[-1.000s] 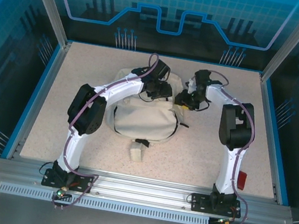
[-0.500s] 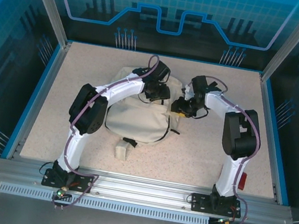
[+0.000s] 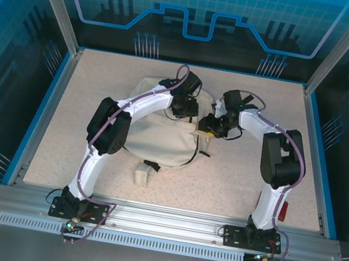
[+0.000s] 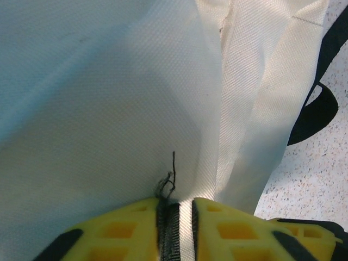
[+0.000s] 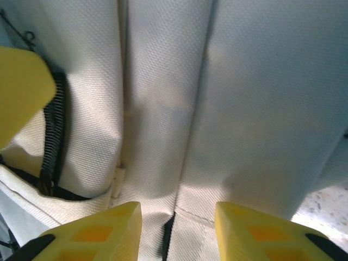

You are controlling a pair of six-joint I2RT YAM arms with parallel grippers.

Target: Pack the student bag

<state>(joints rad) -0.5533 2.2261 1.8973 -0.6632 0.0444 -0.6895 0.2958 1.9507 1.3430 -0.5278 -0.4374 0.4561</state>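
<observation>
Nearest the arm bases, a small cream piece (image 3: 143, 175) lies on the desk (image 3: 247, 176), just at the front edge of the student bag (image 3: 159, 143). The bag lies flat a little left of centre, its top end pointing away from the arms. At that far end both arms meet over it.

The left gripper (image 4: 176, 205) is closing on the bag, with the black zip trim (image 4: 173, 234) and a fold of cream cloth between its yellow fingers (image 4: 136, 223). The right gripper (image 5: 176, 212), just beside it, has its jaws apart with a seamed fold running between them. Whether they bite on the cloth I cannot tell. A black strap (image 4: 318, 111) curls onto the desk beyond.

The bag looks light, limp and unfilled. Its plain panels will probably bunch and slip, and the whole bag will likely slide on the desk when tugged. The firmer holds are the zip trim, the stitched seams and the straps, taken either side of the opening to spread it.
</observation>
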